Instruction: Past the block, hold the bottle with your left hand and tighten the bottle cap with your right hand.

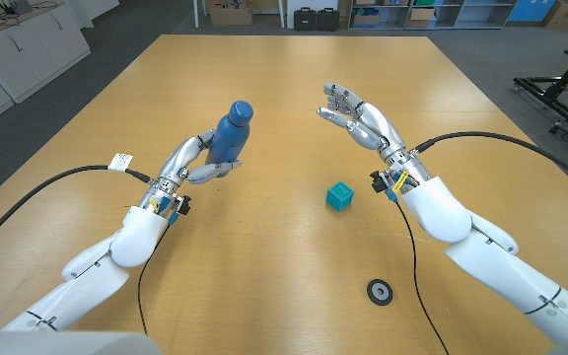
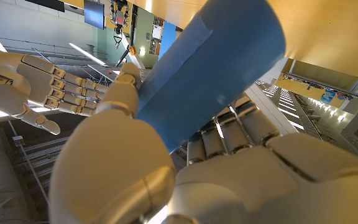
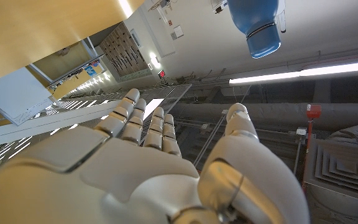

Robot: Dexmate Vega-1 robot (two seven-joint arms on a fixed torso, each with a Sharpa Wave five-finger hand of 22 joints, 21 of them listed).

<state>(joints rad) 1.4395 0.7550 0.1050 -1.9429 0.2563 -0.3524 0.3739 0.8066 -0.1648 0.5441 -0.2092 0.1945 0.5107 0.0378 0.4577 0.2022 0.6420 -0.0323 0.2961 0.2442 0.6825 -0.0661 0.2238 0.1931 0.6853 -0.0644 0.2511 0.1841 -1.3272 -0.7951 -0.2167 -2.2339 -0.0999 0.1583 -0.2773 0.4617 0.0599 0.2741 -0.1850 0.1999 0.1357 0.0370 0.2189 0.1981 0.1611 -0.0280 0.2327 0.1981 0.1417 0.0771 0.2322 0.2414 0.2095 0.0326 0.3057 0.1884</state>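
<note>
Where the counter [image 1: 294,79] comes nearest the robot, a small black ring [image 1: 380,291] lies flat on the wood, just beside the right forearm. Farther in, a teal block [image 1: 339,195] sits on the wood between the two arms, closer to the right wrist than to the left, touching neither.

Beyond the block, the left hand [image 1: 208,158] is wrapped around the lower body of the blue bottle [image 1: 231,131], thumb on one side and fingers [image 1: 221,170] on the other. From the head view the bottle stands roughly upright, leaning a little, its darker blue cap [image 1: 241,109] at the top; whether its base touches the wood cannot be told. The left wrist view brings the grip up close: the bottle [image 2: 210,68] runs as a broad blue cylinder across the palm of the left hand [image 2: 166,162], with the fingers [image 2: 229,134] curled against its side, a detail the head view gives only small.

At about the same depth, the right hand [image 1: 358,118] hangs above the wood with fingers spread, holding nothing, well apart from the cap. The right wrist view shows the right hand [image 3: 154,155] with fingers [image 3: 126,115] extended and the capped end of the bottle [image 3: 257,25] beyond them, a clear gap between. The left wrist view also catches the right hand [image 2: 27,78] spread beside the bottle.
</note>
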